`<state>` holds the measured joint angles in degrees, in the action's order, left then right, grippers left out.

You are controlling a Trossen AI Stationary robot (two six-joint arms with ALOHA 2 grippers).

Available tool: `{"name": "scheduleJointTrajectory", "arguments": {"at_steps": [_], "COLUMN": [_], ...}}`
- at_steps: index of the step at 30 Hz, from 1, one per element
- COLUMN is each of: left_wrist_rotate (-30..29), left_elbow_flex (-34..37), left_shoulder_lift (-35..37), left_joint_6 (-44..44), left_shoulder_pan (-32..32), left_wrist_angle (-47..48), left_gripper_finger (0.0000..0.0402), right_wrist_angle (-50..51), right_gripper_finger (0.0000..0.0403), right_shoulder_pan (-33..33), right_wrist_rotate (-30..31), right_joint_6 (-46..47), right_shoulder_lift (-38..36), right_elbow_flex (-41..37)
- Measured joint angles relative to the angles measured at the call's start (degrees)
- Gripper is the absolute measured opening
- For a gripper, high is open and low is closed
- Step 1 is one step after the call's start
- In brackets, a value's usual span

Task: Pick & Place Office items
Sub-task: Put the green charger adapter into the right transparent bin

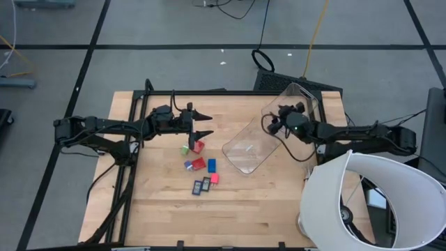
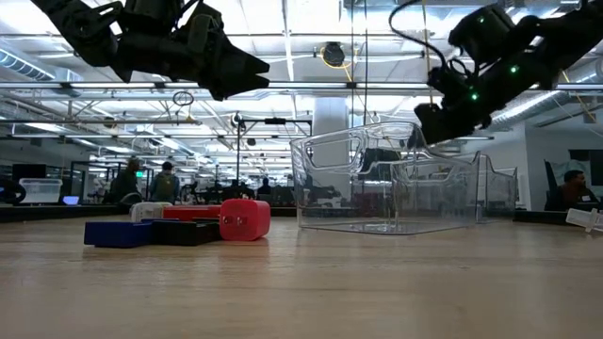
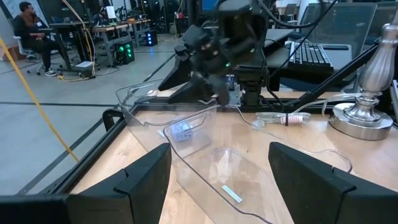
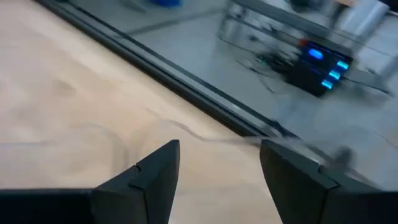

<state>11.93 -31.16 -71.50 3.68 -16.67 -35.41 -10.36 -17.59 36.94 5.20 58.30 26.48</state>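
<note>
The office items lie in a cluster on the wooden table: a green block (image 1: 185,148), red blocks (image 1: 198,146) (image 1: 198,164) (image 1: 214,178), blue blocks (image 1: 188,164) (image 1: 211,165) and two dark flat rectangles (image 1: 201,186). The low view shows a red piece (image 2: 245,218) and a blue one (image 2: 118,233). My left gripper (image 1: 206,125) (image 3: 219,180) hangs open above the table, just beyond the cluster's far side, pointing at the clear bin (image 1: 268,132). My right gripper (image 1: 277,123) (image 4: 219,168) is open above the middle of the bin. My right gripper stands open above the clear bin, coming from the table's right. A thin clear edge (image 4: 211,138) shows between its fingers. Whether a finger touches the rim I cannot tell.
A large white lampshade (image 1: 362,202) covers the table's near right corner, and its metal base (image 3: 367,106) stands on the near side of the bin. A black frame (image 1: 139,118) runs along the table's left and far edges. Bare wood lies in front of the cluster.
</note>
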Motion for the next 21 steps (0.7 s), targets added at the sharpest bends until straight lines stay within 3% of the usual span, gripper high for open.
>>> {"name": "scheduleJointTrajectory", "arguments": {"at_steps": [6, 13, 21], "left_wrist_rotate": [0.0, -0.9, -17.8], "left_elbow_flex": [0.0, 0.0, -4.3], "left_shoulder_lift": [0.0, 0.6, 0.8], "left_joint_6": [-7.8, -17.6, -28.4], "left_shoulder_pan": [0.0, 0.6, 11.0], "left_wrist_angle": [1.8, 21.2, 48.8], "left_gripper_finger": [0.0273, 0.0273, 0.0273], "right_wrist_angle": [-6.2, -10.1, -16.0], "right_gripper_finger": [0.0212, 0.0211, 0.021], "right_shoulder_pan": [4.0, 6.7, 7.2], "right_wrist_rotate": [-5.0, -11.8, -11.7], "right_joint_6": [-4.2, -6.6, -10.8], "right_shoulder_lift": [0.0, 0.0, 0.0], "right_elbow_flex": [0.0, 0.0, 0.0]}}
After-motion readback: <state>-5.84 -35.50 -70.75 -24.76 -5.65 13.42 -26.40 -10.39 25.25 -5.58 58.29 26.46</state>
